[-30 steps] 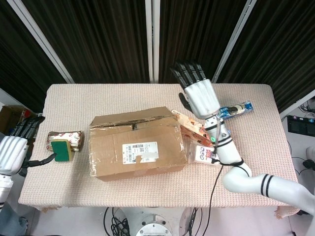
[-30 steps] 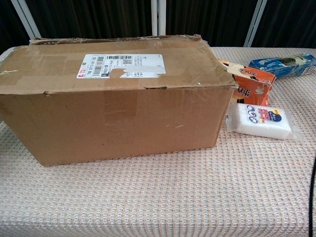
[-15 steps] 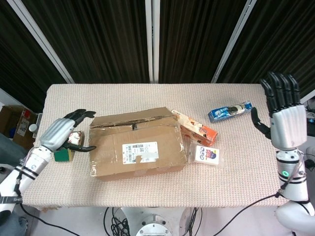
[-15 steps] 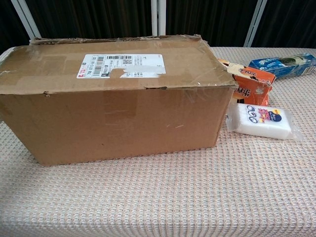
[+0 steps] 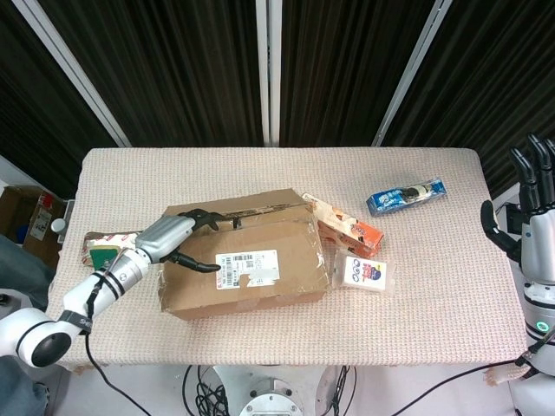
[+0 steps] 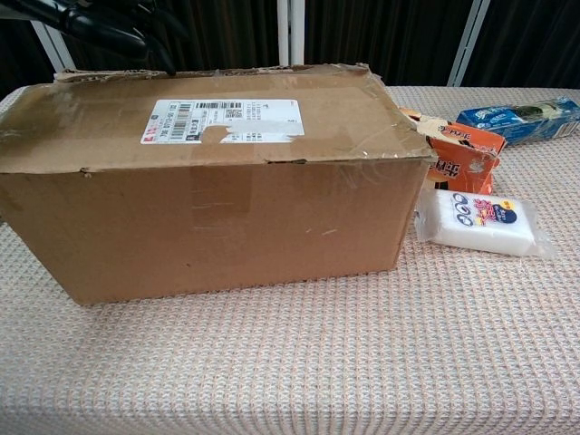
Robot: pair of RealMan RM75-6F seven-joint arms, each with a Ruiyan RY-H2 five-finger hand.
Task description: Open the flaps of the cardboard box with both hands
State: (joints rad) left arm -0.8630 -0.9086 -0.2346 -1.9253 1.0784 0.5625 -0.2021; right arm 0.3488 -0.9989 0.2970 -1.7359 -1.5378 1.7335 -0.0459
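Observation:
A brown cardboard box (image 5: 243,260) with a white shipping label lies in the middle of the table, its flaps closed; it fills the chest view (image 6: 217,172). My left hand (image 5: 173,236) hovers over the box's left end, fingers apart and reaching toward the top seam, holding nothing. Its dark fingertips (image 6: 109,27) show above the box's back left edge in the chest view. My right hand (image 5: 529,212) is raised at the far right edge of the head view, fingers spread, well away from the box.
An orange snack box (image 5: 347,230) and a white packet (image 5: 364,273) lie against the box's right side. A blue packet (image 5: 406,195) lies further back right. A green sponge (image 5: 104,257) and a brown packet sit left of the box. Table edges run all round.
My left hand moved right from beside the sponge onto the box's left end. My right hand swung further right to the frame's edge.

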